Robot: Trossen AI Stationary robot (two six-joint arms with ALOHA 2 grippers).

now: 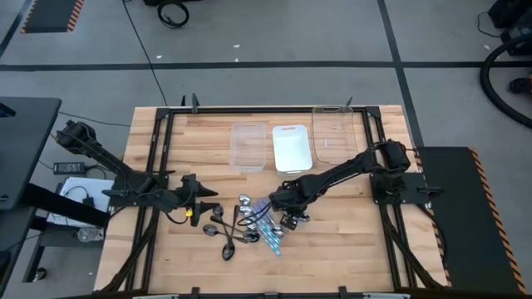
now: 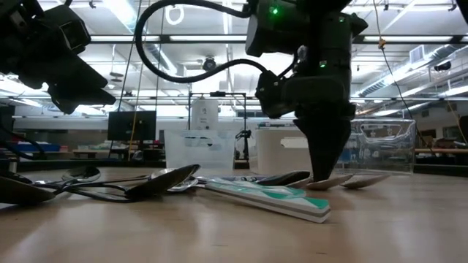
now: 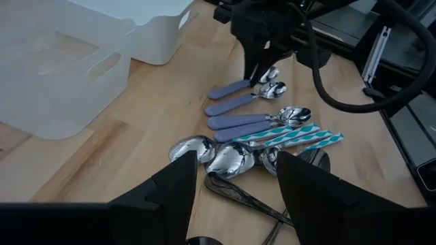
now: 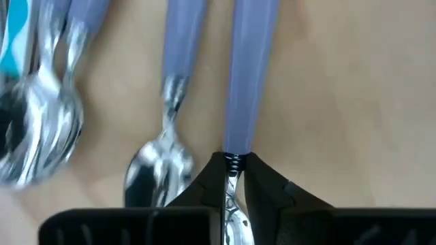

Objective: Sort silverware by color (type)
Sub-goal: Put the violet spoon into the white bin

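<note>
The silverware lies in a loose pile near the table's middle front. It includes four purple-handled spoons (image 3: 235,105), teal-patterned ones (image 3: 300,136), shiny silver spoons (image 3: 225,160) and dark spoons (image 1: 226,239). My right gripper (image 1: 288,213) points down over the farthest purple-handled spoon (image 4: 245,75) and is shut on it. My left gripper (image 1: 211,199) waits open to the left of the pile, a little above the table, with nothing between its fingers (image 3: 300,184). My right gripper pinches the purple-handled spoon at its thin metal neck (image 4: 232,166), just where the handle ends, one finger on each side. The fingers come from above, pointing down, and lie across the spoon. The spoon lies flat on the table.
At the far side stand a clear tray (image 1: 248,146), a white tray (image 1: 292,147) and a second clear tray (image 1: 337,133). Bare wood lies to the right of the pile and along the near edge.
</note>
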